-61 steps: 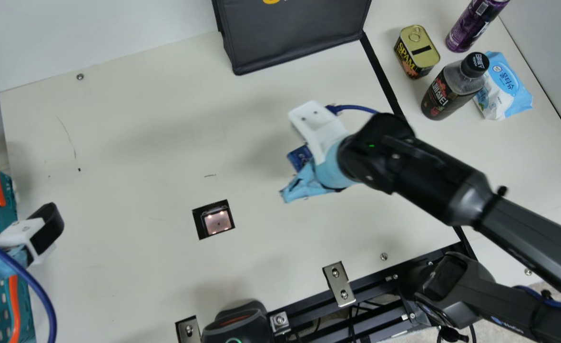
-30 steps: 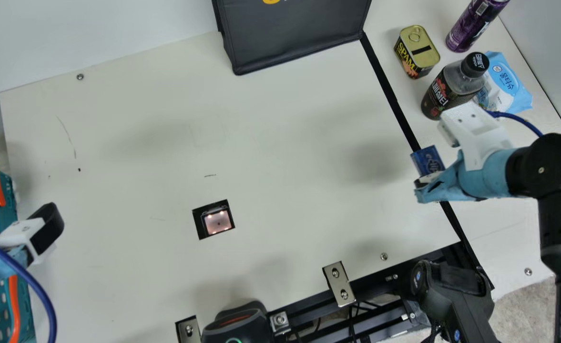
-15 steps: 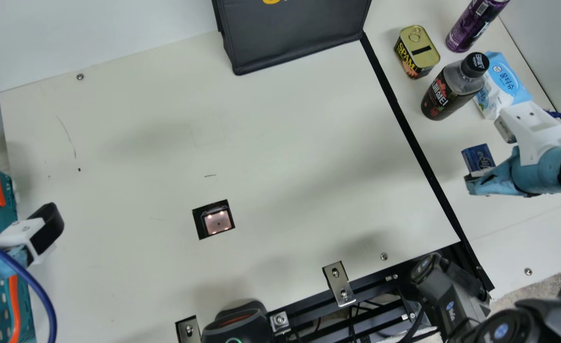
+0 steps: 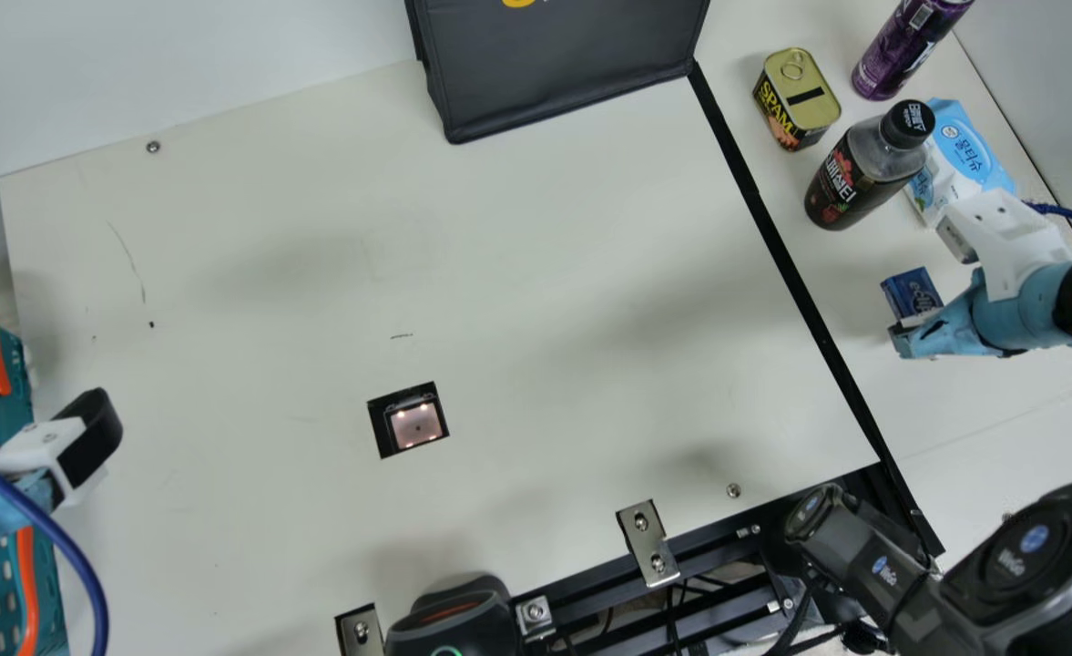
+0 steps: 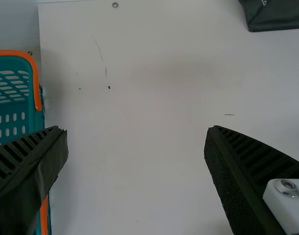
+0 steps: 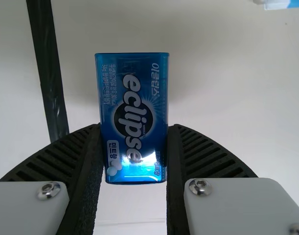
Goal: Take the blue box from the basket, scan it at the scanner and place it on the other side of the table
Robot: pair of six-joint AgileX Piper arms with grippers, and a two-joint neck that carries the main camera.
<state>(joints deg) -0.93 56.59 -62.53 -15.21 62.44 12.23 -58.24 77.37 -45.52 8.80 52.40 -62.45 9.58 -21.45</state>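
My right gripper, closed on the blue box, is now at frame right, no longer mid-frame; my left gripper gapes wide.

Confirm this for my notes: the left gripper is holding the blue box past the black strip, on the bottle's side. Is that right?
No, you have the wrong arm. The right gripper is holding the blue box, as the right wrist view shows, past the black strip, on the side of the bottle.

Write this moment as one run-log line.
right claw: gripping blue box | box: right of black strip | left claw: open, near basket
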